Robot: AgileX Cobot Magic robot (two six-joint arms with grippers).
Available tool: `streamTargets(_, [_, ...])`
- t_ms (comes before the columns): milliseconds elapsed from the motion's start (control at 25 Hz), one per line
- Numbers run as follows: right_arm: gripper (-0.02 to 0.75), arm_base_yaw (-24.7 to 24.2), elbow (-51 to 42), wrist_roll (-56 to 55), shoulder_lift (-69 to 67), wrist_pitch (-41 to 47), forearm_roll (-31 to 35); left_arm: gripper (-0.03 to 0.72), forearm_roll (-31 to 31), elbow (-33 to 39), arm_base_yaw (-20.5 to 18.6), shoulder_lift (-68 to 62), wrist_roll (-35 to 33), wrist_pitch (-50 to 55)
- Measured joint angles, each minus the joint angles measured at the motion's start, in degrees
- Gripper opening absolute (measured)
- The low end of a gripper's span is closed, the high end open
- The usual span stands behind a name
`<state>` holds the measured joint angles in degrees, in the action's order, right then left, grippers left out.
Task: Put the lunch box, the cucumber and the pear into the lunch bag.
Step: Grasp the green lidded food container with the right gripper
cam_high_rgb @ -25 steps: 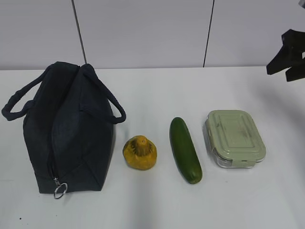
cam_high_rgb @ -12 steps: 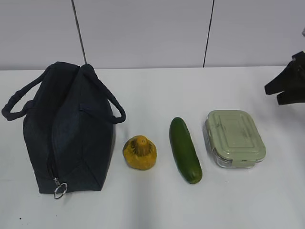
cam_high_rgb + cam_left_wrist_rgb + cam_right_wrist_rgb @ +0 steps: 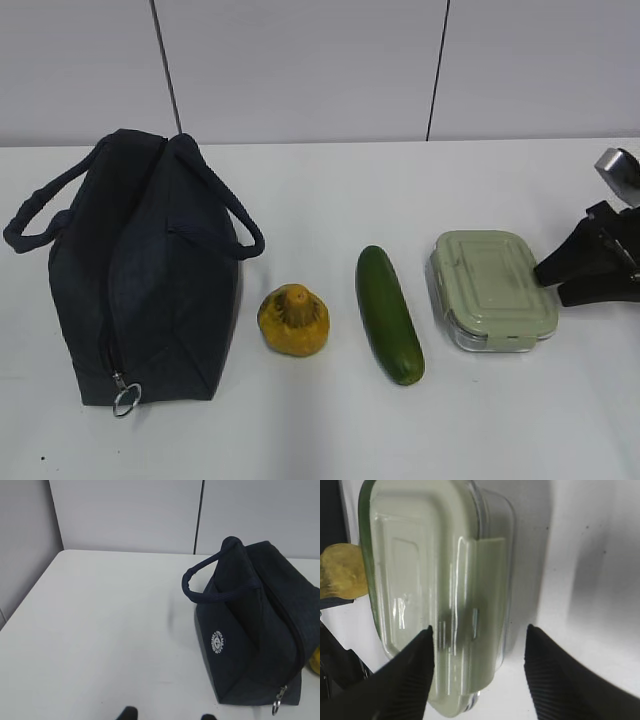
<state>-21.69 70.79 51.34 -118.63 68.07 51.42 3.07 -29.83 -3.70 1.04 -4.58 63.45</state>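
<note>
The lunch box (image 3: 492, 288), clear with a sage-green lid, lies at the right of the table. The dark green cucumber (image 3: 388, 312) lies to its left and the yellow-orange pear (image 3: 293, 320) left of that. The navy lunch bag (image 3: 140, 280) stands at the far left with its zipper ring at the front bottom. My right gripper (image 3: 550, 287) is open, low at the lunch box's right end. In the right wrist view the gripper (image 3: 479, 627) has one finger over the lid (image 3: 435, 580) and the other over bare table. My left gripper (image 3: 168, 715) is open and empty, over the table left of the bag (image 3: 255, 645).
The white table (image 3: 330, 430) ends at a grey panelled wall behind. The bag's two loop handles (image 3: 225, 215) stick out sideways. A sliver of the pear (image 3: 342, 570) shows beyond the lunch box in the right wrist view.
My right gripper has come down from the upper right to table level at the lunch box's right end. The objects have not moved.
</note>
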Motion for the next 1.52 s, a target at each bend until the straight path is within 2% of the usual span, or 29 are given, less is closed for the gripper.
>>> streamTargets(600, [0.449, 0.00, 0.02, 6.41, -0.93, -0.56, 13.11, 0.246, 0.00, 0.00, 0.00, 0.00, 0.00, 0.00])
streamTargets(1000, [0.449, 0.00, 0.02, 4.26, -0.93, -0.56, 7.84, 0.246, 0.00, 0.00, 0.00, 0.00, 0.00, 0.00])
streamTargets(1200, [0.453, 0.00, 0.02, 2.88, -0.93, -0.56, 2.81, 0.246, 0.00, 0.00, 0.00, 0.00, 0.00, 0.00])
streamTargets(1520, [0.579, 0.13, 0.02, 2.28, -0.93, -0.56, 2.72, 0.246, 0.00, 0.00, 0.00, 0.00, 0.00, 0.00])
